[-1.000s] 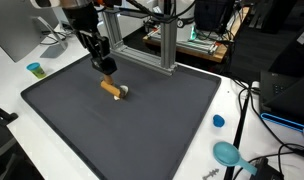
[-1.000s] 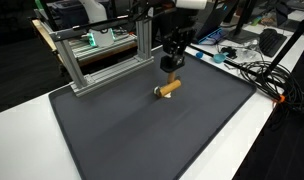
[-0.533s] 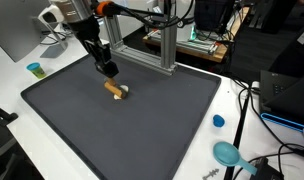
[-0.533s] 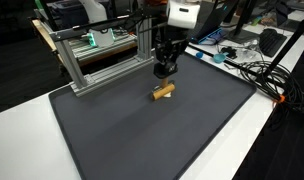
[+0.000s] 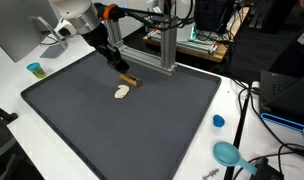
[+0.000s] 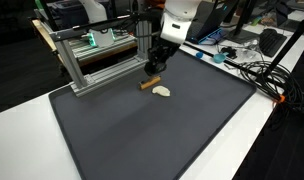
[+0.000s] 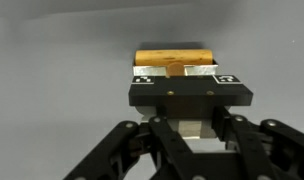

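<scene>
Your gripper (image 5: pixel 113 60) has its fingers closed on the handle of a brown cylinder (image 5: pixel 132 82), holding it so that both ends stick out sideways. In the wrist view the cylinder (image 7: pixel 174 54) lies level and crosswise beyond the fingertips, with the gripper (image 7: pixel 174 68) clamped on its handle and plain grey mat (image 7: pixel 52 60) behind. In both exterior views you are holding it over the far part of the mat (image 5: pixel 142 130), near the metal frame (image 5: pixel 164 45) that stands along the mat's back edge; whether the cylinder (image 6: pixel 147 84) rests on the mat or hangs clear of it cannot be told. A small pale piece (image 5: pixel 122 93) lies flat on the mat just beside the gripper (image 6: pixel 150 79), on the near side, apart from the cylinder; in an exterior view the same piece (image 6: pixel 164 91) sits free of the fingers. Off the mat, on the white table (image 5: pixel 12 90), a blue cap (image 5: pixel 218 121) and a teal cup (image 5: pixel 34 69) stand well apart from your grip.
</scene>
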